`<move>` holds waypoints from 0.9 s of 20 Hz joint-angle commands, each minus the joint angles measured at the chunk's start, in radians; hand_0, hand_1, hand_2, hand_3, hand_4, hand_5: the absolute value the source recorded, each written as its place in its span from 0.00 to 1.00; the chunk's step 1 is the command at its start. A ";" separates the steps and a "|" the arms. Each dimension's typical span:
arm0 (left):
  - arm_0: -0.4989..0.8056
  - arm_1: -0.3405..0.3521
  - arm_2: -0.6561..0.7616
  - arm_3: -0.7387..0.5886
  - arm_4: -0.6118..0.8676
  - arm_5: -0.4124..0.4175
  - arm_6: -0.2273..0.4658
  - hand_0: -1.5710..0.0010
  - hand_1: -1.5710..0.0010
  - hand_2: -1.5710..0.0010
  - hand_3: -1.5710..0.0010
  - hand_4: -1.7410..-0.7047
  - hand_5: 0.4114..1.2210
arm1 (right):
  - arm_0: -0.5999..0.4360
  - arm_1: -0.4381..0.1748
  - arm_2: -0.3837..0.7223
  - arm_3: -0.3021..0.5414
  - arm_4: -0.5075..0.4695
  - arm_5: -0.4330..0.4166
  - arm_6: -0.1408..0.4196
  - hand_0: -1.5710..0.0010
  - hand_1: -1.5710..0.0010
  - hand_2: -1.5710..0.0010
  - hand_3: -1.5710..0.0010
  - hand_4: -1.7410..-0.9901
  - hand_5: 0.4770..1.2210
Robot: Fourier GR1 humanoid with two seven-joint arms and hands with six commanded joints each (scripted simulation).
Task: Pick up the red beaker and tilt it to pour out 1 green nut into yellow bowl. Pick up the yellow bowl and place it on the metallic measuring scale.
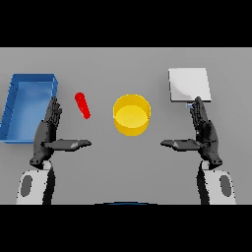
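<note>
Red beaker [82, 105] beside left fingers [52, 112]

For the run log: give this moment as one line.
stage: pre-grasp | left hand: open, near red beaker | right hand: open, below metallic scale | yellow bowl: on table, between

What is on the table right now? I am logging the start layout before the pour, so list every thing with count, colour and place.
red beaker: 1, red, left of centre, between the blue bin and the yellow bowl
yellow bowl: 1, yellow, centre
metallic measuring scale: 1, pale grey, far right
blue bin: 1, blue, far left
table: 1, grey
left hand: 1, dark, open, near the bin
right hand: 1, dark, open, below the scale
</note>
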 commanded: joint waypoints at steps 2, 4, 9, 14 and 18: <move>0.001 0.005 0.004 0.000 0.004 -0.002 -0.001 1.00 1.00 1.00 1.00 0.62 0.26 | 0.004 0.005 0.005 -0.003 0.003 -0.003 -0.002 1.00 1.00 1.00 1.00 0.82 0.25; 0.003 0.011 0.008 -0.001 0.010 -0.007 -0.002 1.00 1.00 1.00 1.00 0.62 0.26 | 0.009 0.012 0.013 -0.008 0.010 -0.006 -0.003 1.00 1.00 1.00 1.00 0.82 0.25; 0.100 0.050 -0.059 -0.109 -0.093 0.000 -0.051 1.00 1.00 1.00 1.00 0.62 0.26 | 0.104 -0.021 0.139 -0.096 0.248 -0.067 -0.140 1.00 1.00 1.00 1.00 0.82 0.25; 0.108 0.048 -0.095 -0.119 -0.146 0.012 0.020 1.00 1.00 1.00 1.00 0.62 0.25 | 0.134 -0.023 0.170 -0.140 0.300 -0.077 -0.113 1.00 1.00 1.00 1.00 0.83 0.25; 0.040 0.037 -0.103 -0.044 -0.182 0.028 -0.003 1.00 1.00 1.00 1.00 0.61 0.26 | 0.127 -0.026 0.162 -0.149 0.289 -0.075 -0.102 1.00 1.00 1.00 1.00 0.81 0.23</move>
